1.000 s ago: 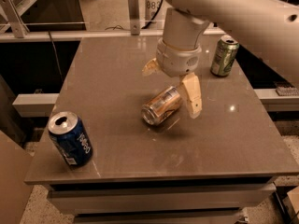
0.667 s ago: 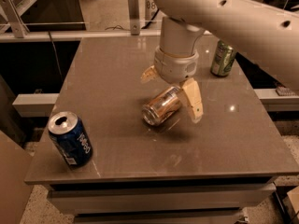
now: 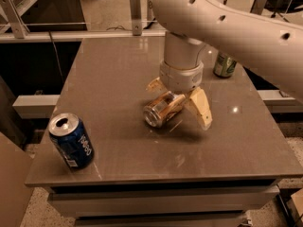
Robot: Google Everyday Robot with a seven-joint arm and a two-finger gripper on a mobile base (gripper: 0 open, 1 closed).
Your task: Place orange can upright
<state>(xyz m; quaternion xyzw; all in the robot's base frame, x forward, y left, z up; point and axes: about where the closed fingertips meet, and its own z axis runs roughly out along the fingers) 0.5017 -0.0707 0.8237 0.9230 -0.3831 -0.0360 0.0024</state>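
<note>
The orange can point(image 3: 162, 109) lies on its side in the middle of the grey-brown table point(image 3: 113, 74), its silver end facing front left. My gripper point(image 3: 177, 98) hangs straight down over it with the jaws open. One tan finger point(image 3: 200, 107) is at the can's right. The other finger point(image 3: 154, 84) is behind it on the left. The can lies between the fingers, and neither finger visibly presses on it.
A blue can point(image 3: 72, 141) stands upright near the table's front left corner. A green can point(image 3: 224, 65) stands upright at the back right, partly behind my arm. A metal rail point(image 3: 71, 34) runs behind the table.
My gripper has come down lower around the orange can, with the right finger now further down beside it. The can has not moved.
</note>
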